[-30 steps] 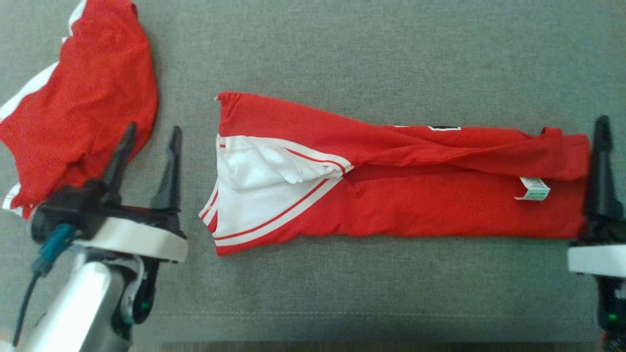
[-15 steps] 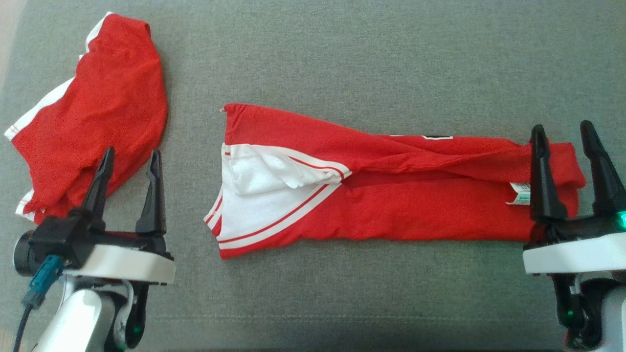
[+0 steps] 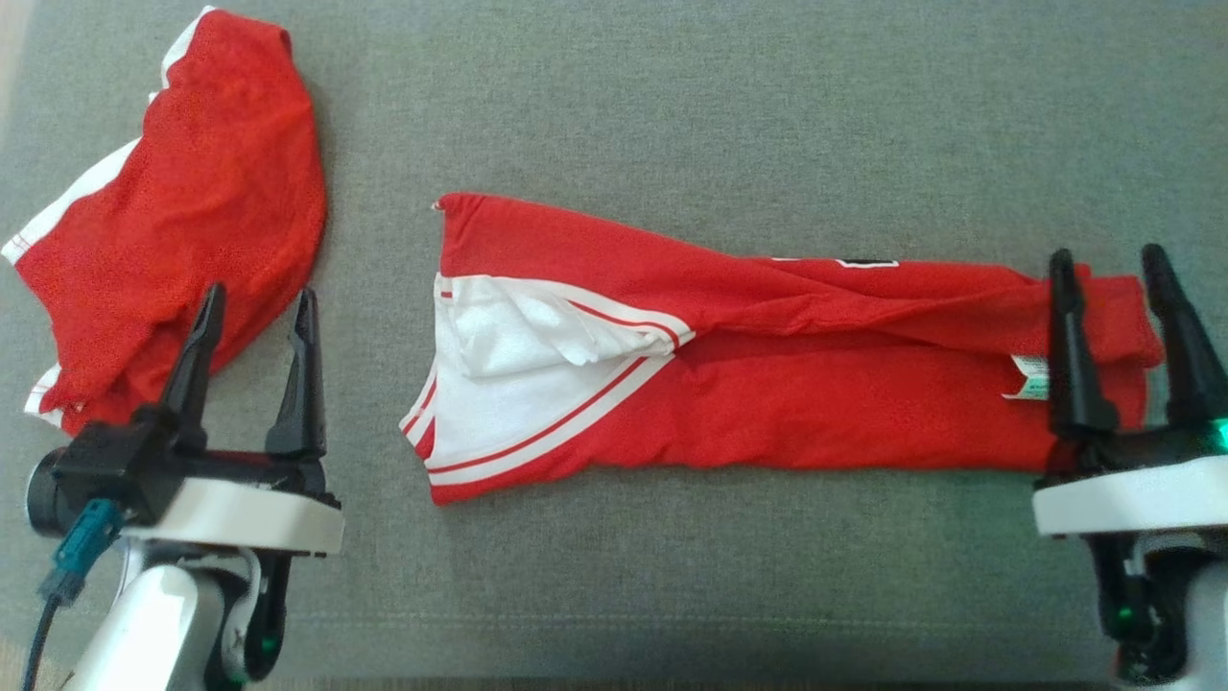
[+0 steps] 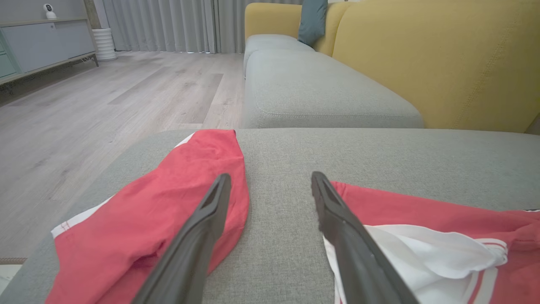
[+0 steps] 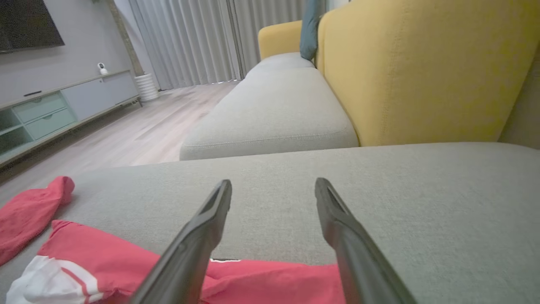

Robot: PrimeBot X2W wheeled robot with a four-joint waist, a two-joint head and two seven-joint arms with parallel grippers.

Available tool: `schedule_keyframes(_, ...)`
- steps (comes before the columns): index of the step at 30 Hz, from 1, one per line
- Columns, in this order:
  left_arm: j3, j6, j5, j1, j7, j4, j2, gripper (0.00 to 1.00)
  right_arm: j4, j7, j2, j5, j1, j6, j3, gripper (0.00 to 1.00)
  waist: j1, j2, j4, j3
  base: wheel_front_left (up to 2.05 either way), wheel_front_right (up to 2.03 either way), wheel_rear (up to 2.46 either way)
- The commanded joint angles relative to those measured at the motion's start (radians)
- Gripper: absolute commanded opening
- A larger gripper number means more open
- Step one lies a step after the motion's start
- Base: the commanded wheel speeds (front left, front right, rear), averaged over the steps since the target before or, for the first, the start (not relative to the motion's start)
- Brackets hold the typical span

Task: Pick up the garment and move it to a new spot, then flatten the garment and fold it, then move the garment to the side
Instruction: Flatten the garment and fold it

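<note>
The red garment [image 3: 767, 384] lies in the middle of the grey sofa seat [image 3: 672, 96]. It looks like a long, thin strip that runs from left to right. Its left end shows a white part with red stripes [image 3: 499, 384]. Near its right end there is a small white label [image 3: 1028, 376].

I think the first steps are done. The garment is in its spot, it lies mostly flat, and it seems to be folded the long way. There are some bumps and creases along the middle.

The left gripper [image 3: 260, 291] hangs over the near left of the seat. Its jaws are wide apart and hold nothing. It sits between the long garment and another red garment [image 3: 192, 192], which lies in a loose heap at the far left. The left jaw tip looks as if it is over the edge of that heap.

The right gripper [image 3: 1105, 252] is at the right end of the long garment. Its jaws are also wide apart and hold nothing. I cannot tell if they touch the cloth.

What is left, I think, is to fold the strip the short way and make it small. After that the garment has to go to the side.
</note>
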Motion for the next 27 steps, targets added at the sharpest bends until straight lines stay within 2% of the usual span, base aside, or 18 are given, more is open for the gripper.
schedule_keyframes(1, 0.044, -0.002, 0.015, -0.036, -0.005, -0.025, 0.021, 1.00, -0.024, -0.003, -0.007, 0.010, -0.021, -0.001, 0.001, 1.00, 0.0000, 0.0000, 0.000, 0.004, 0.00, 0.00, 0.00)
schedule_keyframes(10, 0.048, -0.021, 0.027, -0.067, -0.005, -0.041, 0.008, 1.00, 0.066, 0.079, -0.007, 0.019, -0.041, -0.001, -0.197, 1.00, 0.0000, 0.0000, -0.003, 0.069, 0.00, 0.00, 0.00)
schedule_keyframes(19, 0.066, -0.062, 0.043, -0.118, -0.005, -0.037, -0.021, 1.00, 0.112, 0.263, -0.007, 0.034, -0.099, -0.001, -0.262, 1.00, 0.0000, 0.0000, 0.018, 0.144, 0.00, 0.00, 0.00)
schedule_keyframes(27, 0.102, -0.097, 0.059, -0.133, -0.005, -0.015, -0.056, 1.00, 0.077, 0.414, -0.007, 0.121, -0.035, -0.001, -0.292, 1.00, 0.0000, 0.0000, 0.034, 0.164, 0.00, 0.00, 0.00)
